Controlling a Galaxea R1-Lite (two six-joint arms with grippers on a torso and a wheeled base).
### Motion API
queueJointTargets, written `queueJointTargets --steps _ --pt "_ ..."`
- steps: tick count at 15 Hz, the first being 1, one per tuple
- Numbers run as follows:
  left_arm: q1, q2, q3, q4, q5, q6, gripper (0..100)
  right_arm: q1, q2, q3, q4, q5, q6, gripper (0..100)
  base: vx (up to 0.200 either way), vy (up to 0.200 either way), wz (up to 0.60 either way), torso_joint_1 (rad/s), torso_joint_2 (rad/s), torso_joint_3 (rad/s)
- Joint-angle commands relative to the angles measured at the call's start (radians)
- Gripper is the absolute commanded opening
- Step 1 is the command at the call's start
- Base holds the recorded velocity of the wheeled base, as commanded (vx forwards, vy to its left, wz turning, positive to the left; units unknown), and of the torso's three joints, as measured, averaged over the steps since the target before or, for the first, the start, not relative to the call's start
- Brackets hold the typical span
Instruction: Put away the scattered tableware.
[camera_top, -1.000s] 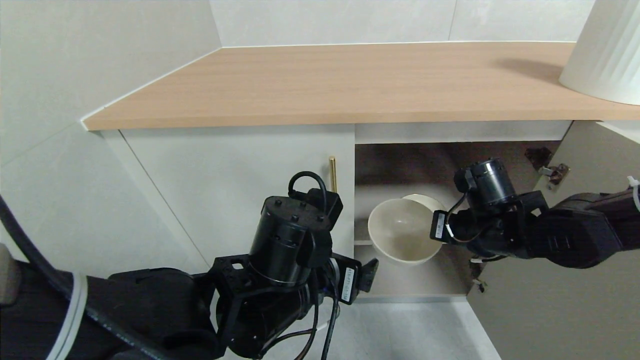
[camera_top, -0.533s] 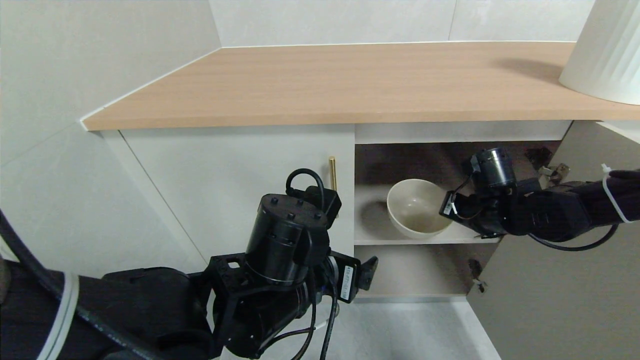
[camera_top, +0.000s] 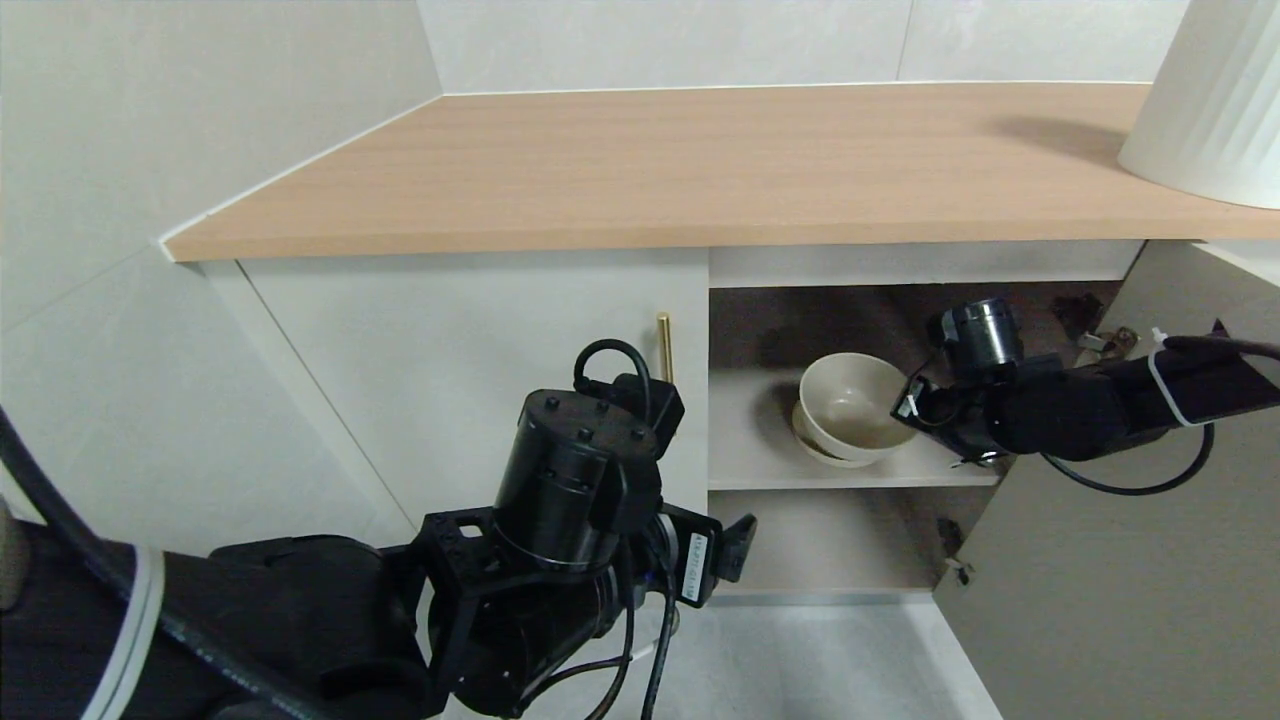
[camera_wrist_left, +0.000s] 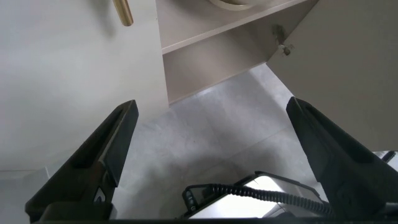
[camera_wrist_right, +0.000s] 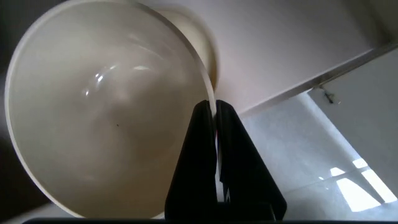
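Right gripper (camera_top: 912, 412) clamped on bowl (camera_top: 848, 400) rim; bowl on or just over second dish (camera_top: 812, 447), shelf (camera_top: 750, 445) middle. Left gripper (camera_wrist_left: 211, 149) wide open, empty. Release not yet done.

The bowl (camera_top: 848, 405) covers most of a second dish (camera_top: 812, 447) beneath it on the shelf (camera_top: 750, 455); whether they touch cannot be told. At the desk's (camera_top: 700, 170) far right, a ribbed white vessel (camera_top: 1215, 100) is cut off by the edge, as is the open door (camera_top: 1120, 600).
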Motion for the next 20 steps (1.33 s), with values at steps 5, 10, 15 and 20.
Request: queueJointTargets --steps 5,10,15,20 --pt "0.0 0.001 0.001 0.0 0.0 0.0 100 -0.005 0.052 -0.014 -0.043 -0.005 0.001 0 0.0 0.0 0.0 0.0 0.0 0.0" --pt "0.0 0.0 0.0 0.0 0.0 0.0 100 -0.008 0.092 -0.043 -0.05 -0.008 0.002 0 0.0 0.0 0.0 0.0 0.0 0.0" --pt "0.0 0.003 0.001 0.0 0.0 0.0 100 -0.025 0.119 -0.077 -0.052 -0.034 0.01 0 0.0 0.0 0.0 0.0 0.0 0.0" --pt "0.0 0.001 0.001 0.0 0.0 0.0 100 -0.027 0.119 -0.077 -0.052 -0.032 0.01 100 0.0 0.0 0.0 0.0 0.0 0.0"
